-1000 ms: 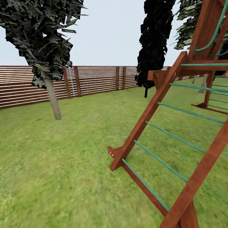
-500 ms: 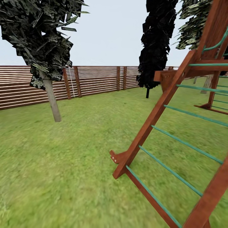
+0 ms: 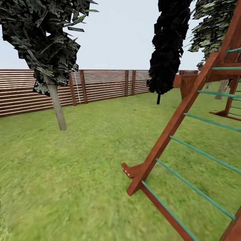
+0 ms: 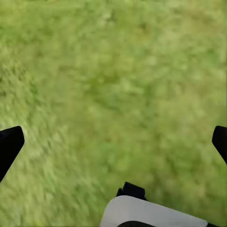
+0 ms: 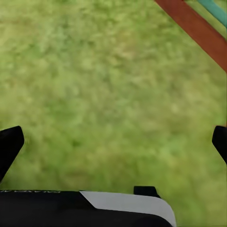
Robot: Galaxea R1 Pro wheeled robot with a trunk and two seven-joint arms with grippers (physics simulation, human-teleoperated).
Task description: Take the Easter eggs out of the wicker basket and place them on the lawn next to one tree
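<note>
Nearest, both wrist views look down on the lawn (image 4: 113, 85). The left gripper (image 4: 113, 142) has its fingers (image 4: 9, 144) spread wide, their dark tips at opposite edges of the picture with only grass between them; it holds nothing. The right gripper (image 5: 113, 142) is spread just as wide and empty, and its fingers (image 5: 9, 144) frame bare grass, with a brown beam of the playset (image 5: 194, 28) and a green rung beside it crossing one corner. A faint strip of lettering on the right arm's dark housing (image 5: 30, 191) is too blurred to read.

In the head view the lawn (image 3: 67, 174) fills the foreground. To the right, the wooden playset (image 3: 167, 134) rises as a slanted brown ladder with green rungs, its foot resting on the grass. Further off on the left stands a thin-trunked tree (image 3: 57, 107) with dark foliage, leaning slightly. Behind it, a second dark tree (image 3: 169, 50) stands near the slatted wooden fence (image 3: 100, 85) that rings the garden, and paler foliage (image 3: 214, 26) shows behind the playset under a pale sky
</note>
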